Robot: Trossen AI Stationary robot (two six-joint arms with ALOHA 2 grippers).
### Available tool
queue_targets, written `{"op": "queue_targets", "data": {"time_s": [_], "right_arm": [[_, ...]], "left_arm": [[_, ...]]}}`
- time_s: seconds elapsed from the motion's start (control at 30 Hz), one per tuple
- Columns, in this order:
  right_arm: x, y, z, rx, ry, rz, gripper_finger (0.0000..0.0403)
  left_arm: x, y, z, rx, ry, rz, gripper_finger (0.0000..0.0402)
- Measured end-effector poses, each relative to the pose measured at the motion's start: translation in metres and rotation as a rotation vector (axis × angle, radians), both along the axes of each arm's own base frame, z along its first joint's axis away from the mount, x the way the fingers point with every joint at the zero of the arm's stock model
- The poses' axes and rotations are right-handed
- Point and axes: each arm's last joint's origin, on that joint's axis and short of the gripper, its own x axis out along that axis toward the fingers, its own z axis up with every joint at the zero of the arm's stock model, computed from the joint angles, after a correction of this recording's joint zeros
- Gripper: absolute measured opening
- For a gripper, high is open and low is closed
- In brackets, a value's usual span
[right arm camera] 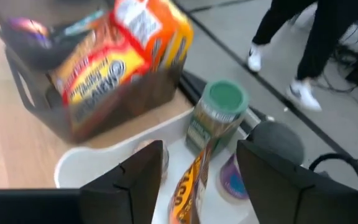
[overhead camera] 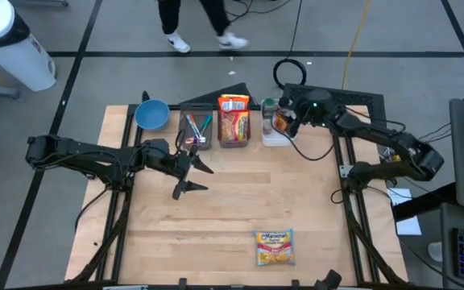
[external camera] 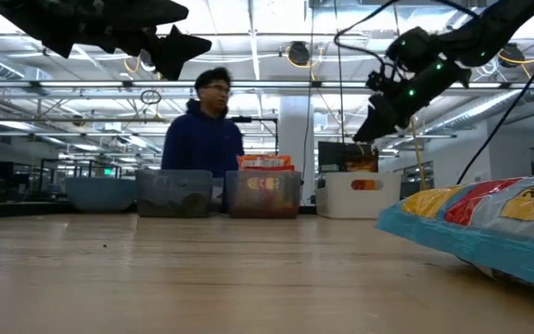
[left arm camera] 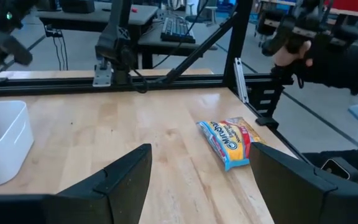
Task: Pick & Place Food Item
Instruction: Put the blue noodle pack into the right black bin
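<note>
Right gripper (overhead camera: 285, 121) is held above the white bin (overhead camera: 274, 137) at the counter's (overhead camera: 232, 209) far edge, fingers (right arm camera: 135, 186) parted, gripping nothing. An orange snack packet (right arm camera: 188, 186) is seen standing in the bin beside a green-lidded jar (right arm camera: 219, 115). Left gripper (overhead camera: 193, 177) is held over mid-counter, fingers spread, empty. A noodle packet (overhead camera: 274, 246) is left near the front edge.

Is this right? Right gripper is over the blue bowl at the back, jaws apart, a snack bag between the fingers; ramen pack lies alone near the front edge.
Not quite. The right gripper hangs over the white bin, not the blue bowl; the high view shows it. Jaws apart, ramen pack alone near the front edge: both correct, but the snack bag is in the bin, not between the fingers.
</note>
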Motion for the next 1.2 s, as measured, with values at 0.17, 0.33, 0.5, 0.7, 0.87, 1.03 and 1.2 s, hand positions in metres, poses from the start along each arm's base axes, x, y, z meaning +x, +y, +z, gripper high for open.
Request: {"op": "queue_targets", "data": {"time_s": [0.17,0.33,0.5,0.7,0.87,1.03,1.2], "right_arm": [[-0.008,0.009,0.019,-0.027,-0.083,-0.015,0.0204],[-0.012,0.020,0.033,-0.048,-0.149,-0.006,0.0192],[-0.013,0.034,0.046,-0.065,-0.219,0.022,0.0158],[-0.020,0.059,0.032,-0.111,-0.414,0.073,0.0090],[-0.032,0.085,-0.006,-0.140,-0.592,0.150,0.0046],[-0.041,0.106,-0.035,-0.153,-0.651,0.237,0.0034],[-0.040,0.116,-0.040,-0.138,-0.657,0.291,0.0045]], "left_arm": [[0.000,0.000,0.001,-0.004,-0.009,0.001,0.0280],[0.001,0.002,0.004,0.015,-0.037,0.067,0.0279],[-0.001,0.006,0.010,0.057,-0.081,0.183,0.0247],[-0.015,0.012,0.021,0.071,-0.150,0.199,0.0174],[-0.030,0.013,0.016,0.061,-0.186,0.174,0.0130],[-0.045,0.014,0.002,0.058,-0.264,0.209,0.0113],[-0.054,0.017,-0.012,0.014,-0.320,0.270,0.0111]]}}
